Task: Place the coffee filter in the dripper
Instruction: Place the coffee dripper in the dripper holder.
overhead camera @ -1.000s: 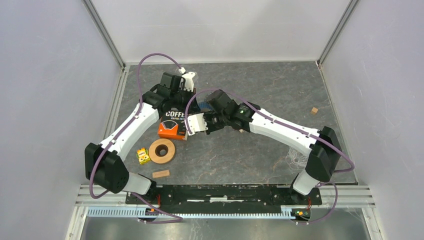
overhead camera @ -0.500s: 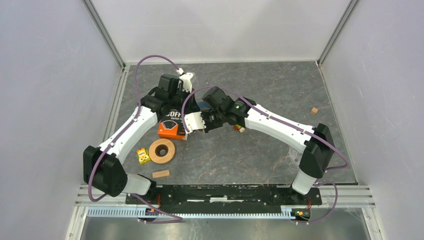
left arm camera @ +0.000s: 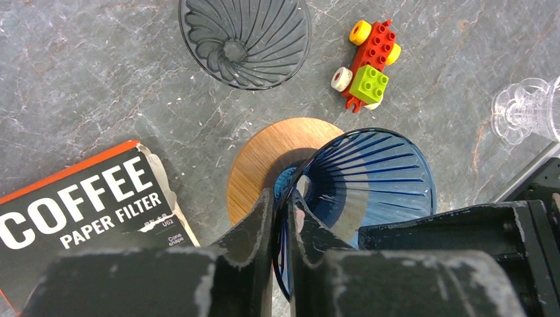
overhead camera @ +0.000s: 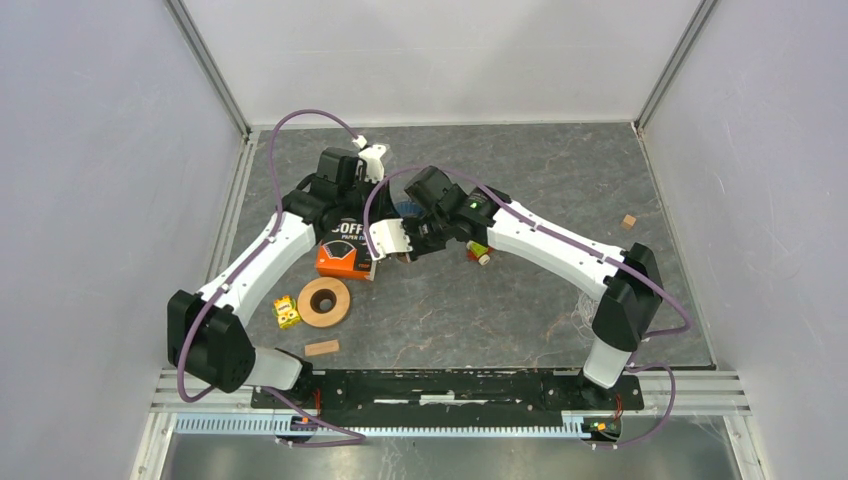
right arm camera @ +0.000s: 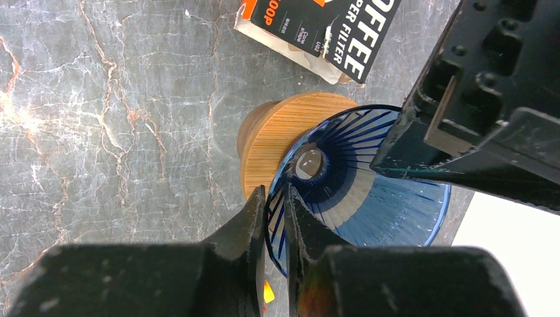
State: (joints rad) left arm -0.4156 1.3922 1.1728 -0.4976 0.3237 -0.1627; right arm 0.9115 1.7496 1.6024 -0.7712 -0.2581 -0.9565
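A blue ribbed dripper stands over a round wooden base, tilted toward my left gripper. My left gripper is shut on its near rim. In the right wrist view the same dripper lies over the base, and my right gripper is shut on another part of the rim. The orange-and-black coffee filter box lies torn open beside it, also seen in the left wrist view. No loose coffee filter is in view.
A grey dripper sits beyond the blue one, next to a toy brick car. A clear glass piece lies at the right. A wooden ring, a yellow toy and a wooden block lie near the left arm.
My right wrist has shifted a little toward the far left, closer to the left wrist. The left arm has barely moved. Both grips look unchanged.
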